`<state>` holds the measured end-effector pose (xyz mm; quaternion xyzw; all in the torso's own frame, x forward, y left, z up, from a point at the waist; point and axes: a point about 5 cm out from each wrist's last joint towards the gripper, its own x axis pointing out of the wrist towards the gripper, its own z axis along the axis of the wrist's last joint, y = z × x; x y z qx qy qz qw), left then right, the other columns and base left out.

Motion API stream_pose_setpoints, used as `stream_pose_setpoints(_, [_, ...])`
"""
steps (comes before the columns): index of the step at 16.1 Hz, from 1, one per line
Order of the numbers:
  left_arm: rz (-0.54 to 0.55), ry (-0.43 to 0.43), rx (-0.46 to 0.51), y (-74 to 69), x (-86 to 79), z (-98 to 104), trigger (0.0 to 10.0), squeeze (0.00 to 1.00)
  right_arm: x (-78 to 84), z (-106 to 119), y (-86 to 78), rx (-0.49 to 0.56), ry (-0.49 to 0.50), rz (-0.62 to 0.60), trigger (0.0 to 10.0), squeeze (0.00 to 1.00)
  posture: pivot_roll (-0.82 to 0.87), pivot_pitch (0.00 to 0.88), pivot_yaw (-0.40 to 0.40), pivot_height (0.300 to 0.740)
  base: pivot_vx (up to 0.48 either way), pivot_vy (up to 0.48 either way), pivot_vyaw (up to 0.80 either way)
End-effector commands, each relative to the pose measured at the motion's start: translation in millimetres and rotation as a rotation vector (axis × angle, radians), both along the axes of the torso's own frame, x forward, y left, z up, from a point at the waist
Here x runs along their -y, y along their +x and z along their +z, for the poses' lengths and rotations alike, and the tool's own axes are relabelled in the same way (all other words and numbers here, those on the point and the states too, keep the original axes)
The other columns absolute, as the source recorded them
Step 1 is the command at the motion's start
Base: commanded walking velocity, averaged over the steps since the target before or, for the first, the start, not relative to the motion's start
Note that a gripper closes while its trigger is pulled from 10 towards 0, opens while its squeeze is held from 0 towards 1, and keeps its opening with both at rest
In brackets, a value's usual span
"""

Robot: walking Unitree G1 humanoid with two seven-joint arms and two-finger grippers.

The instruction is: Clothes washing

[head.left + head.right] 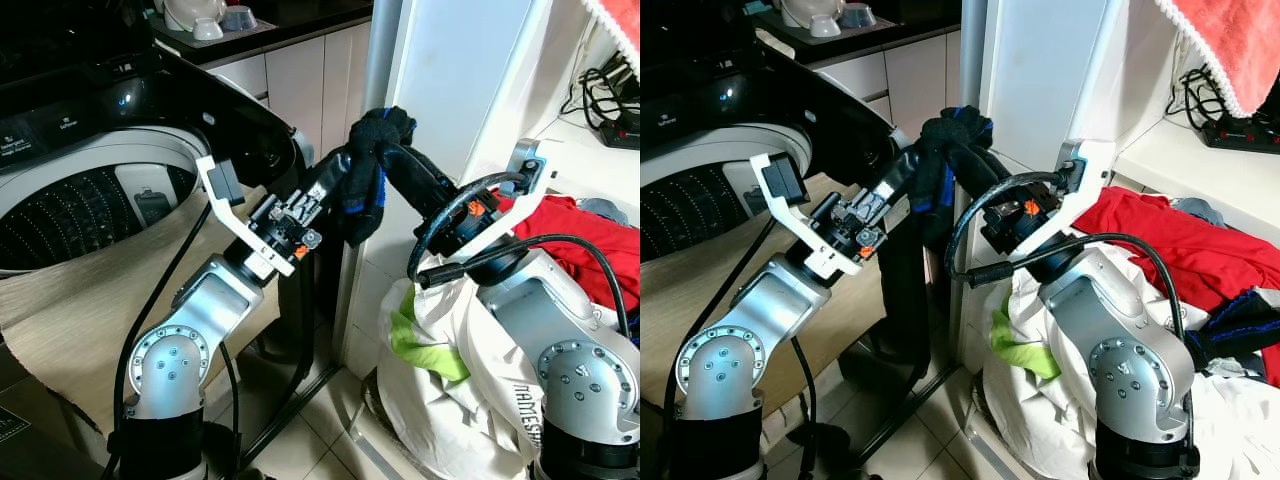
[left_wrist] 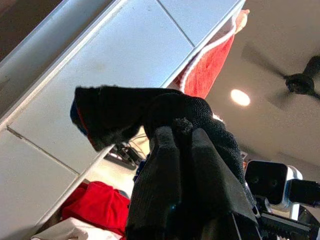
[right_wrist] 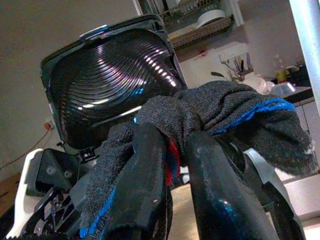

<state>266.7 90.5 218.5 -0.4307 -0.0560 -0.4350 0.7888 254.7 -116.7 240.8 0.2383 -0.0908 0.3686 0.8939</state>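
Far left: washing machine (image 1: 100,190) open, lid up, ribbed drum (image 1: 60,215) dark, nothing of laundry to be made out inside (most of the drum cut off by the frame edge). Judged early to midway in the loading.

Centre: left gripper (image 1: 340,175) raised beside the machine, clamped on a dark sock (image 1: 368,160) with blue trim. Right gripper (image 1: 400,155) closed on the same bundle from the other side, fingers (image 3: 145,170) pinching the knit. Sock held aloft between both arms, just clear of the machine's corner, not yet over the drum. Looks like a hand-over, though which gripper is to take it cannot be told. Fingertips buried in fabric in the head views.

Right: white laundry bag (image 1: 450,390) on the floor, with a green cloth (image 1: 420,340), a red garment (image 1: 580,240) and more still to be moved. Bag's depth hidden behind the right arm.
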Motion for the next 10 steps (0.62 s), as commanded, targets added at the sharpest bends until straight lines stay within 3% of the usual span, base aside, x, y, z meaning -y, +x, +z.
stream_pose_setpoints(1, [0.015,-0.007,0.032,0.0,-3.6,6.9,0.0,0.0,-1.4,1.9,-0.5,0.01,-0.002,0.022,10.0,1.0,-0.08,0.0,0.019,0.74,0.0,0.0,0.0])
stream_pose_setpoints(4, [0.041,-0.013,0.048,4.9,-9.8,12.1,0.0,0.0,-3.3,-1.6,-1.3,-0.009,-0.018,0.044,10.0,1.0,-0.08,0.0,0.02,0.74,0.0,0.0,0.0])
stream_pose_setpoints(6, [0.105,0.042,0.076,11.4,-18.7,16.4,0.0,0.0,-6.2,-3.8,-2.7,-0.018,-0.053,0.063,10.0,1.0,-0.08,0.0,0.022,0.74,0.0,0.0,0.0])
stream_pose_setpoints(10, [0.127,0.06,0.086,13.6,-21.7,18.0,0.0,0.0,-7.0,-4.6,-3.3,-0.018,-0.073,0.067,10.0,1.0,-0.08,0.0,0.022,0.74,0.0,0.0,0.0])
